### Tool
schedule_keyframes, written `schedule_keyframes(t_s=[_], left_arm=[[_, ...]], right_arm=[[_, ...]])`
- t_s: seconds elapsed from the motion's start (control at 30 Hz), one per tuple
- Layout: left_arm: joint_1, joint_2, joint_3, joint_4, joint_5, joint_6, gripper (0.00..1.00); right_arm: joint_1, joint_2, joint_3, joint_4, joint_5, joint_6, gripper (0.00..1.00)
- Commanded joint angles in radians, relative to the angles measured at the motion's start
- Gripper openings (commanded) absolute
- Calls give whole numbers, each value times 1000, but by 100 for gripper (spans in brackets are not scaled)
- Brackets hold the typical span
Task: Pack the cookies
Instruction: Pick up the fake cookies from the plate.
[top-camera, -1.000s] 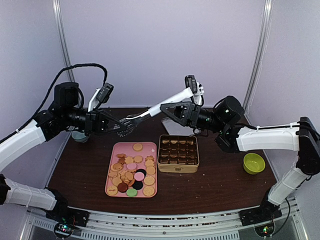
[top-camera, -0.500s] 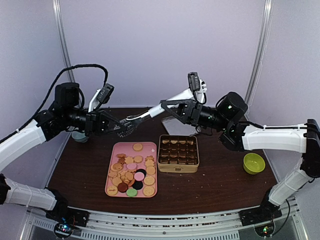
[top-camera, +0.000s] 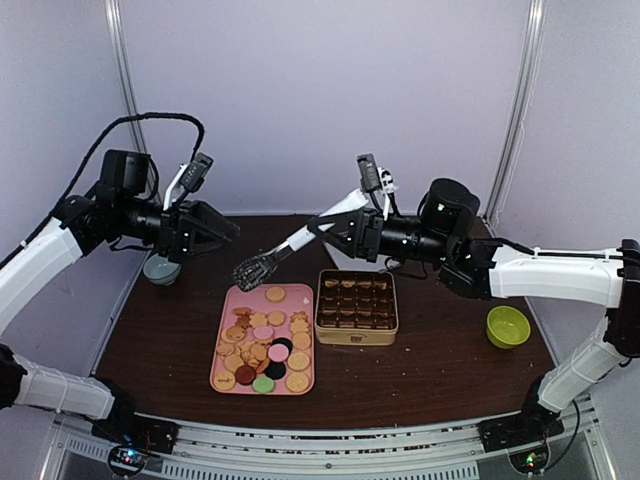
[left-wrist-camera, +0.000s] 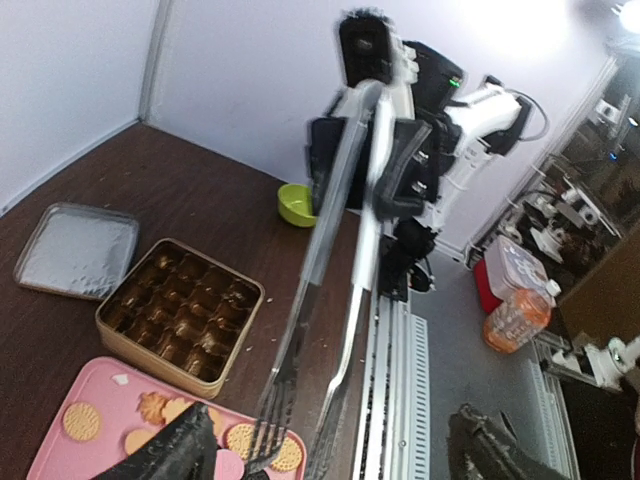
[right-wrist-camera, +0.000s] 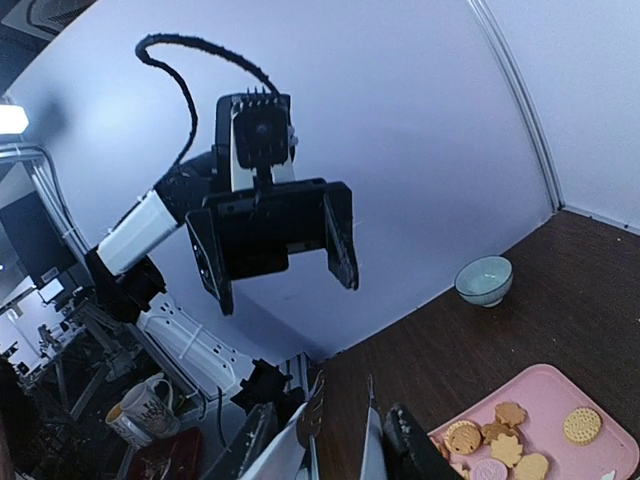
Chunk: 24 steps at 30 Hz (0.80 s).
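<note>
Mostly tan round cookies, some pink, black, green, crowd pink rectangular tray lower centre; left gripper spread, empty; right gripper clamps long silver tongs.

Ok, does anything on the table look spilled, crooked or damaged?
Nothing stands out. The small round cookies all lie on the pink rectangular tray, the square gold tin sits straight beside it, and a flat grey lid lies behind it. The right gripper holds the metal tongs in the air near the tray's far end.
</note>
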Motion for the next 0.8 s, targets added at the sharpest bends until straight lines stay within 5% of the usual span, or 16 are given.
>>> schedule_keyframes(t_s=[0.0,0.13,0.3,0.77], left_arm=[[107,89,161,-453,-122,364,85],[179,189,298,-684,-295,535,88],[258,257,340,-770,-390,560,95],[286,159,139,-688,-403,584,98]], right_arm=[[63,-7,91,-297,193,-218,35],[107,36,136,-379,300,-277,34],[170,90,177,-443,388,-319,34],[286,192,193,-453,531,-327,33]])
